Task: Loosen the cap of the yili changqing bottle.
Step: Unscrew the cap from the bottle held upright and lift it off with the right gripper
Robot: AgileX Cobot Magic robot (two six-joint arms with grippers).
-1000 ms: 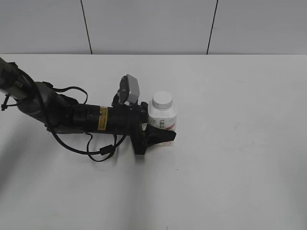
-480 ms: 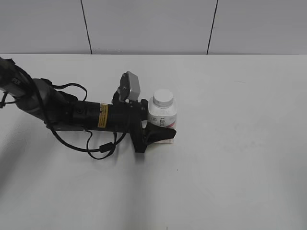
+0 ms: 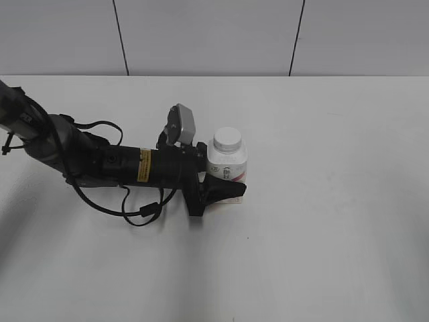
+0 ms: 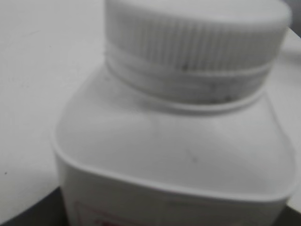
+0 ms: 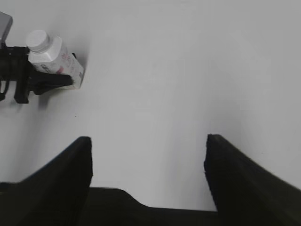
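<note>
The yili changqing bottle point(image 3: 226, 163) stands upright on the white table, white with a red-pink label. Its ribbed white cap point(image 3: 227, 139) sits on the neck. My left gripper point(image 3: 231, 181) reaches in from the left and is shut on the bottle's lower body; one black finger crosses its front, the other is hidden behind. The left wrist view is filled by the bottle point(image 4: 174, 155) and cap point(image 4: 197, 42). My right gripper point(image 5: 148, 141) is open and empty, far from the bottle point(image 5: 59, 59), and does not show in the exterior view.
The white table point(image 3: 335, 221) stretches right of and in front of the bottle. The left arm with its cables point(image 3: 100, 164) lies low across the table's left half. A grey panelled wall point(image 3: 214, 33) stands behind the far edge.
The left arm and the held bottle shifted slightly up and came back to nearly the same spot. The grip on the bottle is unchanged.
</note>
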